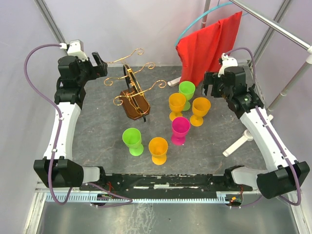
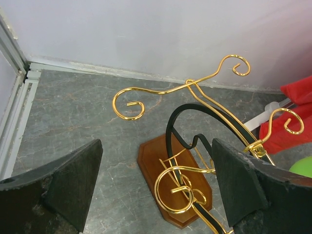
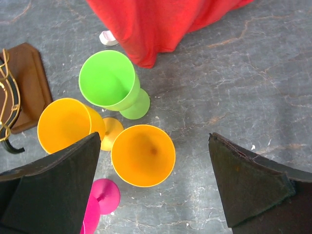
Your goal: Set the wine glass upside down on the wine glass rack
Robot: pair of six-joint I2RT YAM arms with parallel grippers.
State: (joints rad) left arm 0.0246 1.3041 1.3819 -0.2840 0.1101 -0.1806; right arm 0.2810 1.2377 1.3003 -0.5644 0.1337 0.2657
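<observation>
Several plastic wine glasses stand upright on the grey table: green (image 1: 186,90), two orange (image 1: 177,103) (image 1: 201,108) and pink (image 1: 180,127) in a cluster, and green (image 1: 132,139) and orange (image 1: 158,147) nearer the front. The wine glass rack (image 1: 132,100) has a brown wooden base (image 2: 161,165) and gold scroll arms (image 2: 127,103), and nothing hangs on it. My left gripper (image 1: 100,63) hovers open at the back left, just left of the rack (image 2: 157,163). My right gripper (image 1: 210,84) is open above the right orange glass (image 3: 143,155), holding nothing.
A red cloth (image 1: 209,41) hangs at the back right over a metal bar (image 1: 273,24), its hem close to the back green glass (image 3: 108,80). White stand legs (image 1: 241,141) lie on the table by the right arm. Grey walls close in the back and sides.
</observation>
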